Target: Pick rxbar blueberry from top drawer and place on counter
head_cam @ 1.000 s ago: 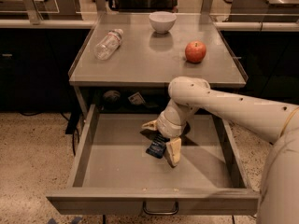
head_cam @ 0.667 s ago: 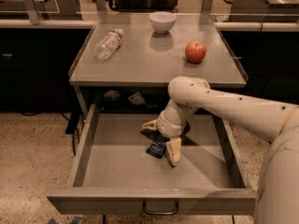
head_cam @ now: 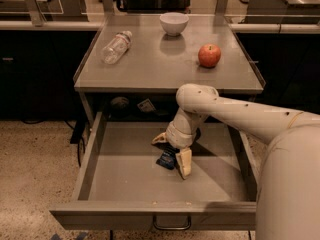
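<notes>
Entry, by my read: rxbar blueberry (head_cam: 165, 159), flat on the top drawer (head_cam: 125, 184) floor near centre, lying between my gripper's (head_cam: 172, 151) parted jaws, tight beside the front one, long axis partly hidden, apparently not yet pinched.

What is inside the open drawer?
A dark blue snack bar lies in the drawer. The robot's gripper is right over it, hiding part of it. What lies under the arm cannot be seen.
</notes>
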`<action>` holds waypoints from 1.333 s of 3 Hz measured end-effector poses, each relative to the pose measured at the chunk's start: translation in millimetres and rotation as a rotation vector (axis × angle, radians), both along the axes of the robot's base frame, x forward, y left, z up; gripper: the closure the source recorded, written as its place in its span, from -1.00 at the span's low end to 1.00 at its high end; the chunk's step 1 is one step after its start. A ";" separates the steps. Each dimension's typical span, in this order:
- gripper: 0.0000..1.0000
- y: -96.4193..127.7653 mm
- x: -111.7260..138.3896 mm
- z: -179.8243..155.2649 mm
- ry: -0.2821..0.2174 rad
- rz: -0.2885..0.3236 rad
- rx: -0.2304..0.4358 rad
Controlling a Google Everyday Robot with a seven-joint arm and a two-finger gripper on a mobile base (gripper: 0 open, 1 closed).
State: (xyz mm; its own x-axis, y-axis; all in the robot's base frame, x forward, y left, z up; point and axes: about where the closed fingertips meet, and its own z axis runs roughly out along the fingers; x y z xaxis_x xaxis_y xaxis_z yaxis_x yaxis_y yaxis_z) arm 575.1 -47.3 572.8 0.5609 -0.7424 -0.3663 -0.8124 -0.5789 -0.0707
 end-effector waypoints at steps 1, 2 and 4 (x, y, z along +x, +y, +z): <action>-0.92 0.0 0.0 -0.1 0.000 0.000 0.000; -1.00 0.0 0.0 -0.1 0.000 0.000 0.000; -1.00 -2.4 -2.8 9.4 -0.044 0.006 -0.111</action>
State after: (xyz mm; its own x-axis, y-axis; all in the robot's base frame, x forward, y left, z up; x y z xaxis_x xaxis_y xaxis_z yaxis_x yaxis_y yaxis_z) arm 572.4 -49.7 582.2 0.5791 -0.7737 -0.2571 -0.8065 -0.5897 -0.0420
